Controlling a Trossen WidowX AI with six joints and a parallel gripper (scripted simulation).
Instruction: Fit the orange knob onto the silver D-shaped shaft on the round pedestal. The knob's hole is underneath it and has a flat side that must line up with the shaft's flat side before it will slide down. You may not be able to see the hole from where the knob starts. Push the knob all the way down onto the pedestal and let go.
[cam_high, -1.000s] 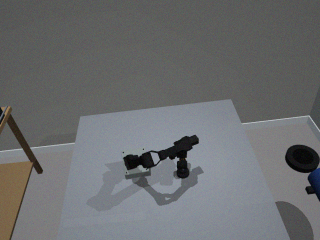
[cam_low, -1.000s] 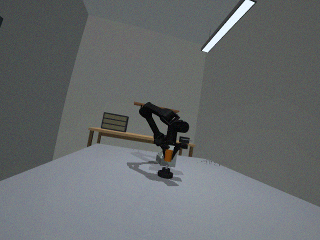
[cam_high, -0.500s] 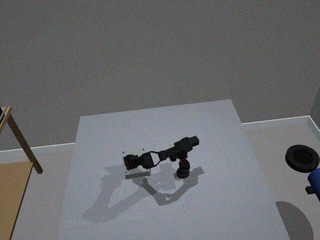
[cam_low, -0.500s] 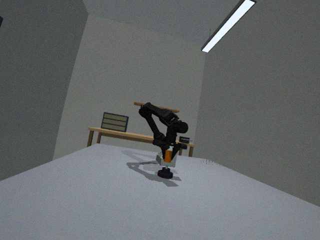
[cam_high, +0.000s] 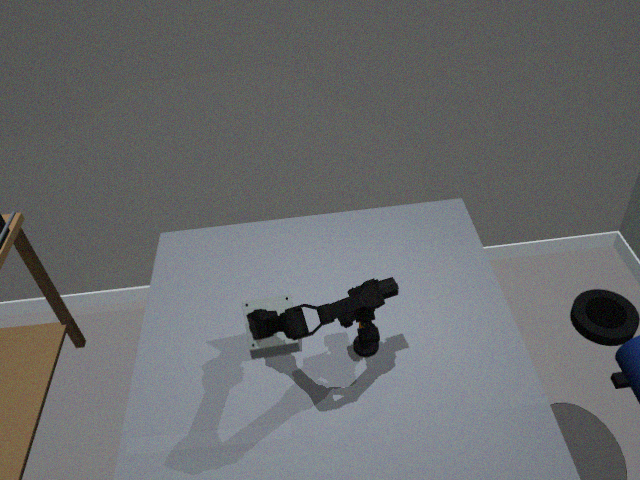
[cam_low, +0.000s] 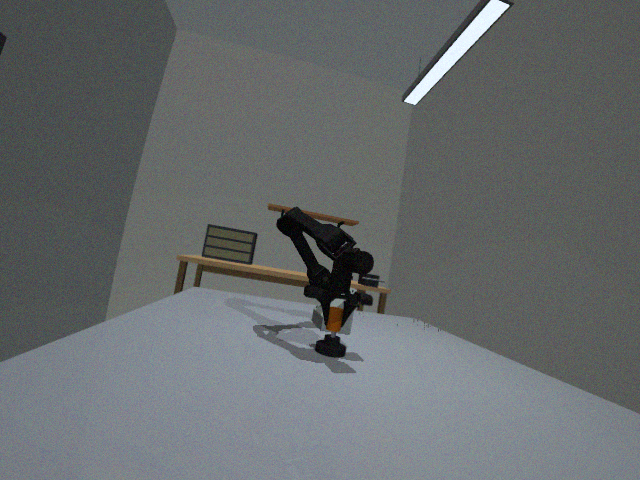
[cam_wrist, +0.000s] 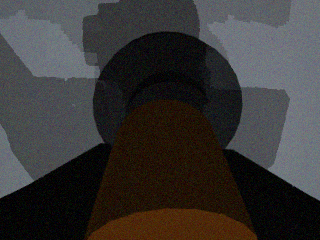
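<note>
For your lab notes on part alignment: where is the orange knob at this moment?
In the exterior view, the orange knob is clamped in the end effector, directly above the round pedestal near the table's middle, with the silver shaft showing between them.

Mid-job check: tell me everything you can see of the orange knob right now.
The orange knob is a plain, matte tapered cylinder, held upright between the black fingers of the gripper, which is shut on it. It hangs directly above the round black pedestal; in the exterior view a short silver shaft still shows under its lower end, so it is not pushed down. The wrist view shows its body centred over the pedestal. Its hole is hidden.
</note>
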